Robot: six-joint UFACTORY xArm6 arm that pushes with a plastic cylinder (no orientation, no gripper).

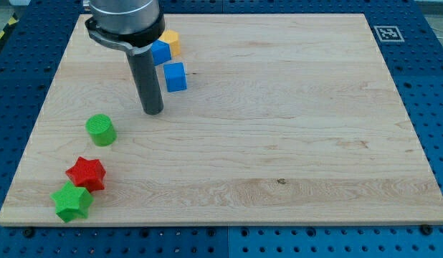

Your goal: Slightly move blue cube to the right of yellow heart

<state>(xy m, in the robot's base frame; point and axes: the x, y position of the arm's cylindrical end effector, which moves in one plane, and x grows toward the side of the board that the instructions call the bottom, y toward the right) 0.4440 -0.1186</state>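
A blue cube (175, 77) lies on the wooden board near the view's top left. A second blue block (160, 51) sits just above it, touching a yellow block (171, 42) whose shape is partly hidden behind the arm. My tip (153, 111) rests on the board below and to the left of the blue cube, a short gap away from it. The rod rises toward the view's top and hides part of the blue and yellow pair.
A green cylinder (101, 130) stands to the lower left of my tip. A red star (87, 173) and a green star (72, 201) sit close together near the board's bottom left corner. A marker tag (387, 32) lies off the board's top right.
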